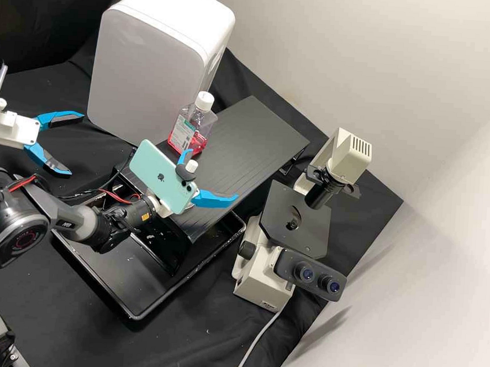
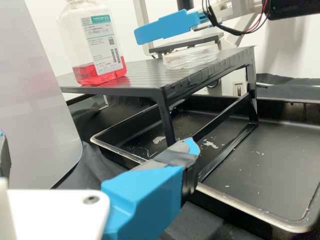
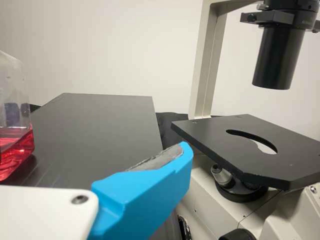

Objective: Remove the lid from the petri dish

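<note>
Petri dish (image 2: 190, 55) sits on near end of raised black shelf (image 1: 253, 145), nearer than red-medium flask (image 1: 190, 126). Shelf stands in tray (image 1: 123, 276).
Right gripper (image 1: 212, 174) hangs just over dish, fingers spread wide, nothing held. Likely positioned to straddle lid rim.
Left gripper (image 1: 76, 143) well left of shelf, also spread and empty. Probably parked out of way.
Dish: shallow, round, clear. Lid on; seam between lid and base hard to make out.

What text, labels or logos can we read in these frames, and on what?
Flask label: printed lines and a barcode, too blurred to read.
Phone: a logo on its back, no words.
Arm link: small white mark, too small to read.
No text is legible enough to quote.
</note>
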Robot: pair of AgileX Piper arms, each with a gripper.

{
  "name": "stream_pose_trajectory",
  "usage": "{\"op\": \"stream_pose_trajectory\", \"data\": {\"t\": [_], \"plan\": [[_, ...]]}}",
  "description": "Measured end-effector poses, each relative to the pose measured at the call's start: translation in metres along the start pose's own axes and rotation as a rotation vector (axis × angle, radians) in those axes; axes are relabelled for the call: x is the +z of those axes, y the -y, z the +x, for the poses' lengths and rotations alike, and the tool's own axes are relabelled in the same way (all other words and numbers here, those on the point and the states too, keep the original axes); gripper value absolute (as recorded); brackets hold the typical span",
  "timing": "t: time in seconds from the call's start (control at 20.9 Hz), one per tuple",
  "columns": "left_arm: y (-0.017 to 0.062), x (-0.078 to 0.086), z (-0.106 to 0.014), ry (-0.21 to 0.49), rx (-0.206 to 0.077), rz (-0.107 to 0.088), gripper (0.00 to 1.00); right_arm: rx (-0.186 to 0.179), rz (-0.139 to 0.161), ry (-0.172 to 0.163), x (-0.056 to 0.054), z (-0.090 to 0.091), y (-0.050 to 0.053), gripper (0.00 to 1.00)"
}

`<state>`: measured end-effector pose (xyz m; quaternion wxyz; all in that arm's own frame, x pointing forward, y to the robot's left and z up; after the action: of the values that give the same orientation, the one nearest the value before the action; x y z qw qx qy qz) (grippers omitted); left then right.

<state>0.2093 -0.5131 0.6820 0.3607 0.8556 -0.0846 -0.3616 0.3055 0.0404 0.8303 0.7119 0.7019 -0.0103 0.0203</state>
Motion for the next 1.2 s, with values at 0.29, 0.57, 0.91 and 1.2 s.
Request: {"op": "stream_pose_trajectory", "data": {"t": [0.29, 0.57, 0.91, 1.2], "plan": [[0.0000, 0.000, 0.000, 0.000, 0.000, 0.000, 1.00, 0.000, 0.000, 0.000, 0.000, 0.000, 0.000, 1.00], [0.0000, 0.000, 0.000, 0.000, 0.000, -0.006, 1.00, 0.003, -0.010, -0.018, -0.001, -0.015, 0.006, 1.00], [0.0000, 0.000, 0.000, 0.000, 0.000, -0.006, 1.00, -0.017, -0.062, -0.030, -0.001, -0.046, 0.018, 1.00], [0.0000, 0.000, 0.000, 0.000, 0.000, -0.006, 1.00, -0.015, -0.062, 0.013, 0.007, -0.058, 0.023, 1.00]]}}
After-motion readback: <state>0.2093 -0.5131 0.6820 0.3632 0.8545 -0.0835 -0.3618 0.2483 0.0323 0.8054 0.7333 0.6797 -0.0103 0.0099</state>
